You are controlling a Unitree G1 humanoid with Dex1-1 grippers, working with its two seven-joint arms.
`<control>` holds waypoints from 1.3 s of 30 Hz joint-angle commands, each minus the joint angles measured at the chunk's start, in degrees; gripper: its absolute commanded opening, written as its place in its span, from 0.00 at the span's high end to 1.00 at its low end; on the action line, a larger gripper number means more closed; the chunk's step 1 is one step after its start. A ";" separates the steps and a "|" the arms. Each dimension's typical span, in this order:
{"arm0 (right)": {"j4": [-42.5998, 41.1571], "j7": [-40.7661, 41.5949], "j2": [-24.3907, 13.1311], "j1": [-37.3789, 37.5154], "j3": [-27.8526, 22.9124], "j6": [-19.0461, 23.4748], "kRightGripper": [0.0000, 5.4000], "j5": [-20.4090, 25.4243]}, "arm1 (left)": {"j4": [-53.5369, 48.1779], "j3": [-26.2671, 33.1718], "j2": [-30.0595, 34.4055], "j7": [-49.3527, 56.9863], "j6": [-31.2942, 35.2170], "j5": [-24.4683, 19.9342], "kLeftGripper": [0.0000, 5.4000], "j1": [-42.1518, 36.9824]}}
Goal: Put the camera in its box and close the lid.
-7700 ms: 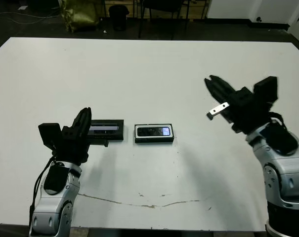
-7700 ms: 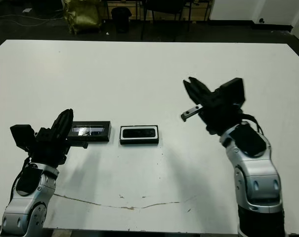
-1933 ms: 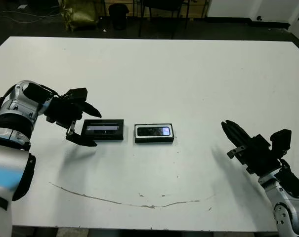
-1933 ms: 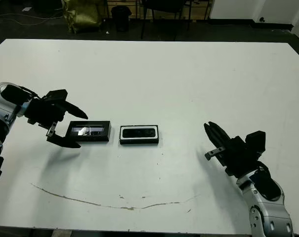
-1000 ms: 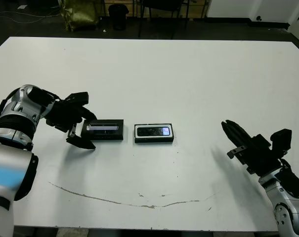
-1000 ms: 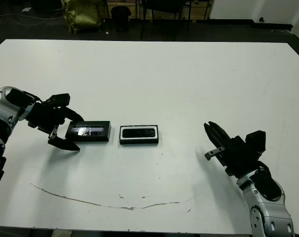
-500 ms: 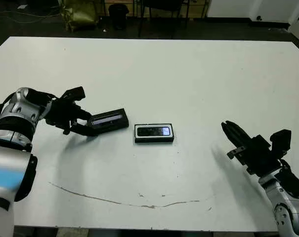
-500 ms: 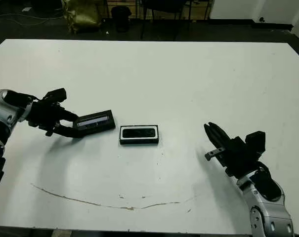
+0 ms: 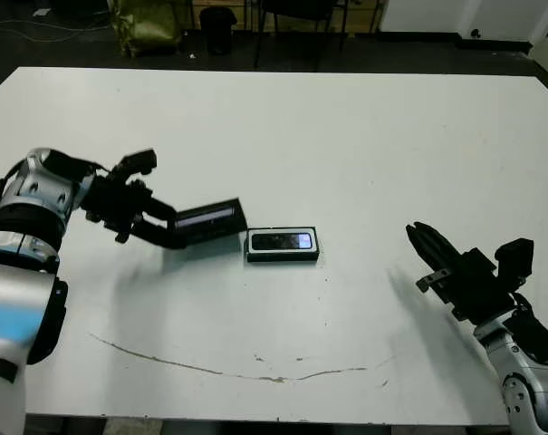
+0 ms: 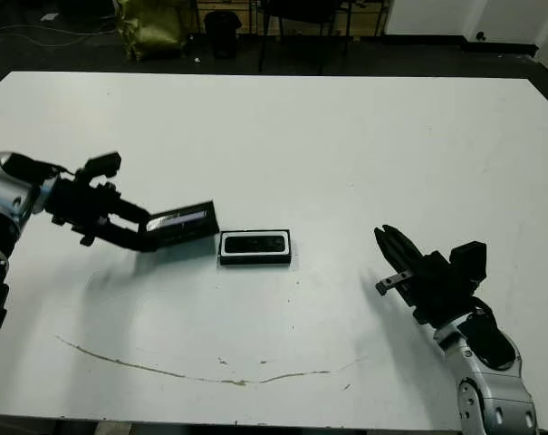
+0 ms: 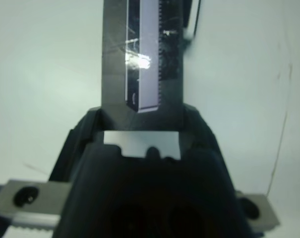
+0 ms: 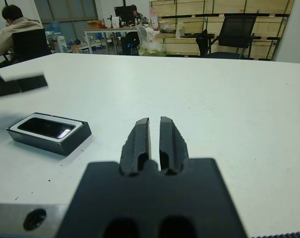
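The box (image 9: 283, 256), a shallow black tray with a white lining, lies at the table's middle. The camera (image 9: 284, 241) rests inside it with its glossy bluish face up. Both also show in the right wrist view, the box (image 12: 65, 144) and the camera (image 12: 44, 127) in it. My left gripper (image 9: 172, 230) is shut on the left end of the lid (image 9: 212, 219), a flat black piece with a silvery strip. The lid (image 11: 140, 54) hangs tilted just above the table, its right end close to the box's left end. My right gripper (image 9: 424, 250) is shut and holds nothing, low at the front right.
The white table (image 9: 346, 136) carries a thin dark scratch line (image 9: 255, 373) near its front edge. Beyond the far edge stand chairs and a dark bin (image 9: 217, 20). A seated person (image 12: 16, 25) shows far beyond the table.
My left gripper took hold of the lid, raised it off the table and carried it to the right, up to the box. The right arm, earlier raised, sits lower and has stayed still lately.
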 commanded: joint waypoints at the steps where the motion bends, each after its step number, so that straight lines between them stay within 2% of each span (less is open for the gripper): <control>1: 1.27 0.67 0.30 0.31 0.26 -1.45 1.00 -0.35 | -1.74 1.20 1.19 0.75 0.06 -1.16 0.59 -1.78; 4: 1.79 0.78 0.67 0.28 0.25 -1.83 1.00 0.03 | -4.29 1.93 1.08 2.39 0.34 -2.18 0.59 -2.62; 11: -0.06 -0.80 0.83 0.92 0.61 -0.91 1.00 -0.96 | -15.29 1.43 0.54 7.28 6.49 -3.45 0.59 -0.93; 15: -1.87 -2.01 0.36 1.09 0.91 0.87 1.00 -1.28 | -22.51 -1.21 0.17 7.90 10.84 -2.78 0.59 0.42; 21: -1.90 -2.27 0.41 0.91 1.10 0.41 1.00 -1.85 | -30.32 -6.13 -0.49 7.56 17.68 -2.56 0.59 2.63; 27: -4.37 -4.10 0.32 1.53 1.32 2.72 1.00 -2.87 | -31.71 -9.93 -0.88 6.03 20.43 -3.10 0.59 3.67; 30: -3.73 -3.54 0.47 1.51 1.18 2.02 1.00 -2.56 | -31.17 -10.84 -1.11 5.91 20.07 -3.16 0.59 4.23; 39: -5.13 -4.68 0.63 2.12 1.54 3.39 1.00 -3.11 | -30.97 -10.75 -1.36 6.30 20.61 -4.32 0.59 6.84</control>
